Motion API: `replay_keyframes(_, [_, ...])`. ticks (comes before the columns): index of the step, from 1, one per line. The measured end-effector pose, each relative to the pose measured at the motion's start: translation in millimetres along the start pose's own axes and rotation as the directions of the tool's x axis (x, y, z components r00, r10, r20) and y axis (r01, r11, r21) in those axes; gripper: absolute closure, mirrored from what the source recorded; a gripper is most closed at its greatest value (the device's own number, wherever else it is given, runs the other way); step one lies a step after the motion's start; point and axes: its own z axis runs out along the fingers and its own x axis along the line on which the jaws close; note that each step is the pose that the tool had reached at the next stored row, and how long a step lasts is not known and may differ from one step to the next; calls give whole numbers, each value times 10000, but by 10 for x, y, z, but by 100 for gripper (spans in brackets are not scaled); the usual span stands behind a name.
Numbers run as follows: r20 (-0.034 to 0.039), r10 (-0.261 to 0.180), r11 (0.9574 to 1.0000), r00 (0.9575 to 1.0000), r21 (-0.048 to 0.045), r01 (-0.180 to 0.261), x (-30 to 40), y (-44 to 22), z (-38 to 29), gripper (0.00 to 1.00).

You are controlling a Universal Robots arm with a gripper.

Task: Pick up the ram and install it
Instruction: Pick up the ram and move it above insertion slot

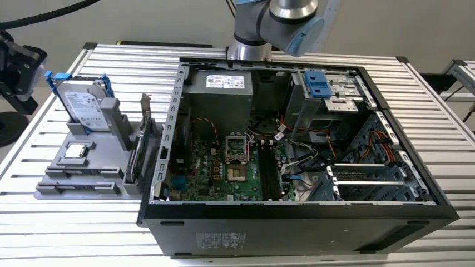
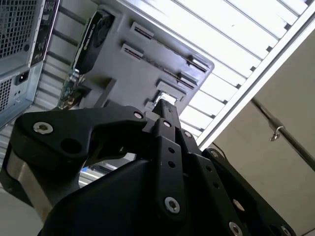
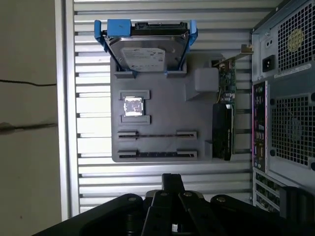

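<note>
A dark, narrow strip that looks like the ram (image 3: 156, 154) stands on edge in the grey holder (image 3: 162, 98), in the slot farthest from the hard drive. In the exterior view the same slot (image 1: 74, 189) is at the holder's near end. My gripper (image 3: 172, 181) hangs high above the holder, apart from the ram. Its fingers (image 2: 166, 129) are closed together with nothing visible between them. In the exterior view the gripper (image 1: 16, 64) sits at the far left. The open computer case (image 1: 297, 139) lies at the exterior view's right.
The holder also carries a hard drive (image 3: 145, 51) in a blue frame, a small silver CPU chip (image 3: 133, 106) and an upright expansion card (image 3: 224, 115). The motherboard (image 1: 222, 167) lies exposed inside the case. The slatted table's edge (image 3: 69, 123) runs close by the holder.
</note>
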Motion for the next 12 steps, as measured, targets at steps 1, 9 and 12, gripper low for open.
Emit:
replay_keyframes(1, [0,-6,10000,10000,0,6,0,-7,-1,100])
replay_keyframes(9, [0,-17,10000,10000,0,17,0,-13,0,100])
replay_keyframes(12, [-1,-16,10000,10000,0,16,0,-13,-1,100])
